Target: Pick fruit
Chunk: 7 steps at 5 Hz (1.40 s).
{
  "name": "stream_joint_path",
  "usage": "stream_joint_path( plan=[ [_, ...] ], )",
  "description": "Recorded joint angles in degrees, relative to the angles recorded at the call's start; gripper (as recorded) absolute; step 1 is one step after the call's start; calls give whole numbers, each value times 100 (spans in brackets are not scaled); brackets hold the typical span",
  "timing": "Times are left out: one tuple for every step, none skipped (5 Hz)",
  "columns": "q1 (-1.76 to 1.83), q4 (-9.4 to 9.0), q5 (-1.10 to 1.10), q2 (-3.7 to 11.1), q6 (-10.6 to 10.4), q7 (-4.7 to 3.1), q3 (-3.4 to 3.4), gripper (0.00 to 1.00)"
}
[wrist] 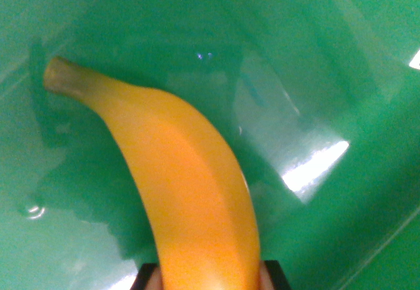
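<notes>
A yellow banana point(197, 185) fills the middle of the wrist view. It is very close to the camera and looks a bit blurry. Its greenish-brown stem point(62, 77) points up toward the wrist view's left. The fat part of the banana curves down to the bottom edge of the picture.

At that bottom edge, two small dark tips of the gripper point(210, 278) show, one on each side of the banana. They sit right against its sides, so the gripper is pinching the banana between them. Only the very ends of the tips can be seen.

All around the banana is a shiny green bowl point(341, 60). Its smooth green inside fills the whole picture. The banana is inside the bowl, over its bottom. It is hard to tell if the banana touches the bowl or hangs just above it. A dark shadow lies on the green under the banana. A bright white patch of light shines on the bowl on the wrist view's right. Nothing else can be made out in the bowl.
</notes>
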Motion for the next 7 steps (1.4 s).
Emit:
stream_joint_path(
  plan=[
    [0,31,1,-21,51,-2,0,100],
    [0,31,1,-21,51,-2,0,100],
    [0,83,2,-56,139,-5,1,100],
    [0,83,2,-56,139,-5,1,100],
    [0,155,4,-105,260,-9,2,100],
    [0,155,4,-105,260,-9,2,100],
    [0,239,6,-162,401,-14,3,100]
  ],
)
